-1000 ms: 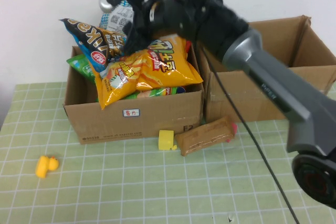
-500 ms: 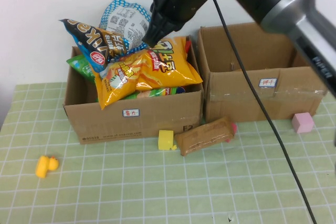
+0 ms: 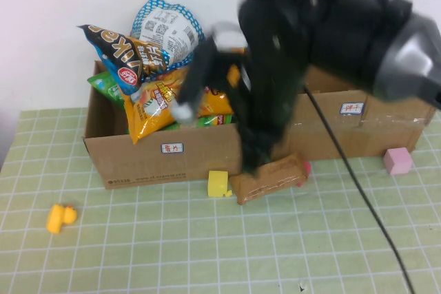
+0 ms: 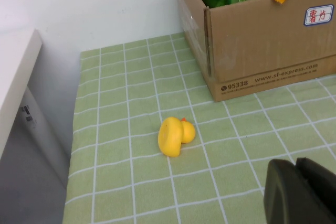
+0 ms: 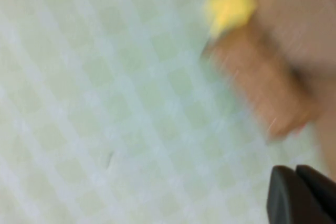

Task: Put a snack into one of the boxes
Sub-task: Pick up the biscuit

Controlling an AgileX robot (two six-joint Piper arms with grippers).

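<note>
Snack packet [image 3: 269, 177], brown, flat on the checked cloth near the table's middle, just in front of the two boxes, touching a yellow block [image 3: 218, 183]. Yellow duck toy [image 3: 59, 217] toward the left edge; left gripper [image 4: 301, 191] high above the cloth near it, fingers pressed together, holding nothing. Pink block [image 3: 398, 160] near the right edge. Right gripper [image 3: 253, 158] blurred above the packet, fingers together and empty in the right wrist view [image 5: 300, 195]. Left box [image 3: 138, 154] heaped with bags; right box [image 3: 358, 125] behind the arm, toward the far edge.
</note>
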